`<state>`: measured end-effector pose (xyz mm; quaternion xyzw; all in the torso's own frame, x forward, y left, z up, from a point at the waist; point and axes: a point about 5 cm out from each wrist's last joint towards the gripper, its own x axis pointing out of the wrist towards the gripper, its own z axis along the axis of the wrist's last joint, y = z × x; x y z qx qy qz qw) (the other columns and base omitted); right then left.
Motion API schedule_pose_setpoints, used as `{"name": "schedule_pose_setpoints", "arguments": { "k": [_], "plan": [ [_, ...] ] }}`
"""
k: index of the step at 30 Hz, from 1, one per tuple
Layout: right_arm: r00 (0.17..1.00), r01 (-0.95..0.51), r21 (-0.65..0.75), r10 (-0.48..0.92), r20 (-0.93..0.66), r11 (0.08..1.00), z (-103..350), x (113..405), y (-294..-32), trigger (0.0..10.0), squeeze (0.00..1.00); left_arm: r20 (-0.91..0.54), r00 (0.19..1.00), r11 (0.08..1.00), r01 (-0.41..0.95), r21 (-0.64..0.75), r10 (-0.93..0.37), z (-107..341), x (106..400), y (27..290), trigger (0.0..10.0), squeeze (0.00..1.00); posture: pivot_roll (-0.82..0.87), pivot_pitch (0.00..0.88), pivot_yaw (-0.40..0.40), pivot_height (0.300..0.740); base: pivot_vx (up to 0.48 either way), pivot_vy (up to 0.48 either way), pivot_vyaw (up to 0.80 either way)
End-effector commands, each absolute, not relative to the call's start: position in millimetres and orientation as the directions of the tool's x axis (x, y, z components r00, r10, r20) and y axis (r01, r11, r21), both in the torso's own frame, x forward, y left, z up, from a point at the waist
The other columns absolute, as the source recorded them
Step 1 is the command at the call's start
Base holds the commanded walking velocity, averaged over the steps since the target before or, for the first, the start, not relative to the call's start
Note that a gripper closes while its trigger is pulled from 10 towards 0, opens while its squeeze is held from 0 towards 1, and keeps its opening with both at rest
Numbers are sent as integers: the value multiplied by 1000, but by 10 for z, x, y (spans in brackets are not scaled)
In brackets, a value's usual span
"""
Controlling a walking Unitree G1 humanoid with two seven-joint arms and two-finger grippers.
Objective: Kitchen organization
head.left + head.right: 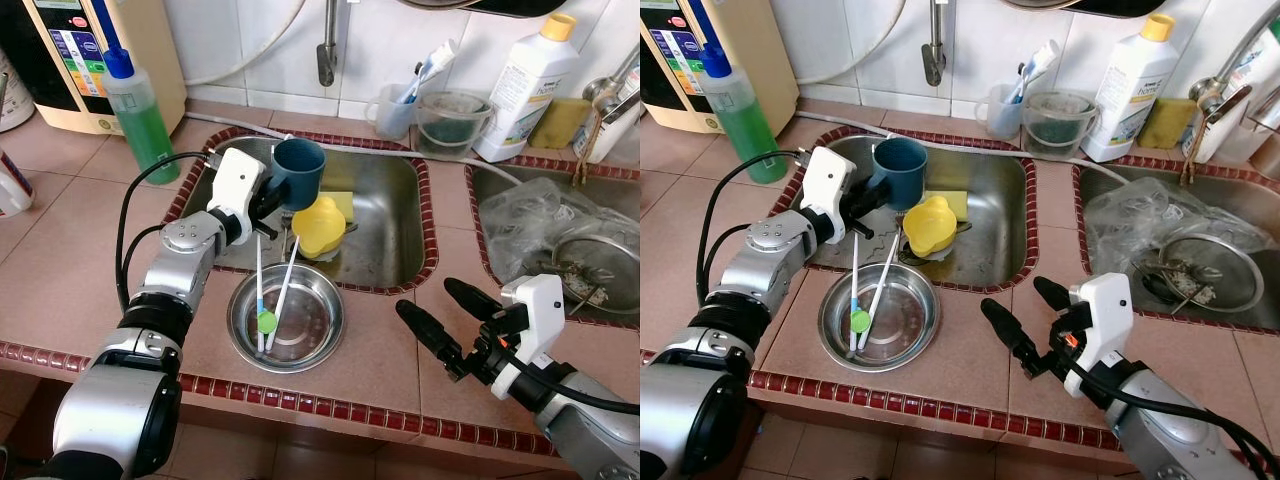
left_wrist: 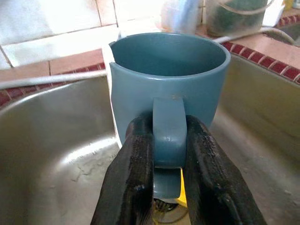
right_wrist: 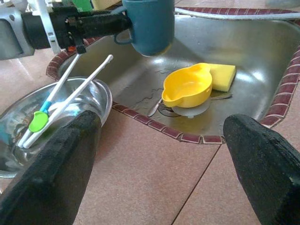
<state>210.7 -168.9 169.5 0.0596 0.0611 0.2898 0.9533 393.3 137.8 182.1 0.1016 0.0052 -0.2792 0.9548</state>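
Two grippers are at work over the tiled counter [image 1: 70, 210]. The left gripper [image 2: 168, 164] has its black fingers [image 2: 133, 173] clamped on either side of the handle of a blue mug [image 1: 299, 172], holding it upright and clear above the left-hand part of the sink [image 1: 400, 215], near that basin's rear left corner. The right gripper [image 1: 448, 318] hovers above the counter's front strip, just off the sink's front right corner, fingers spread wide and gripping nothing.

Below the mug, toward the sink's front edge, a yellow bowl [image 1: 320, 226] sits tilted over the drain with a yellow sponge [image 3: 222, 77] touching its far side. On the counter's front edge, just before the sink rim, stands a steel bowl [image 1: 286, 318] with two white utensils [image 1: 282, 293] leaning out of it toward the basin, one tipped with a green end [image 1: 266, 320].

What the next move turns on, I judge, is the mug's handle: it points back along the left arm, so the mug's mouth faces up and its body hangs beyond the fingertips, over the basin. The left arm alone has it (the right is well apart, across the basin's front corner). Whether the mug goes down in the sink or out onto the counter cannot be told.
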Motion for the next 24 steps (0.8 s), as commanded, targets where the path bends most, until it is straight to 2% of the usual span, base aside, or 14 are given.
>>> {"name": "schedule_pose_setpoints", "arguments": {
  "k": [1, 5, 6, 7, 24],
  "plan": [
    [814, -559, 153, 575, -84, 815, 1717, 2070, -1675, 10000, 0, -45, 832, 808, 548, 217, -553, 1929, 3958, 1380, 10000, 0, -172, 165, 4, 740, 0, 0, 0],
    [811, -563, 153, 578, -85, 812, 1721, 2071, -1676, 10000, 0, -30, 837, 814, 539, 216, -546, 1954, 3966, 1397, 10000, 0, -171, 162, 7, 740, 0, 0, 0],
    [811, -564, 153, 579, -85, 812, 1722, 2074, -1674, 10000, 0, -28, 837, 818, 540, 199, -546, 1957, 3970, 1404, 10000, 59, -169, 163, 5, 740, 0, 0, 0],
    [810, -565, 154, 581, -85, 811, 1722, 2074, -1671, 10000, 0, -23, 835, 817, 544, 192, -550, 1965, 3971, 1407, 10000, 1000, -169, 163, 5, 740, 0, 0, 0],
    [808, -570, 158, 585, -70, 806, 1737, 2097, -1653, 10000, 0, -12, 832, 815, 545, 197, -554, 1989, 3979, 1414, 10000, 1000, -162, 160, 3, 740, 0, 0, 0]
  ]
}}
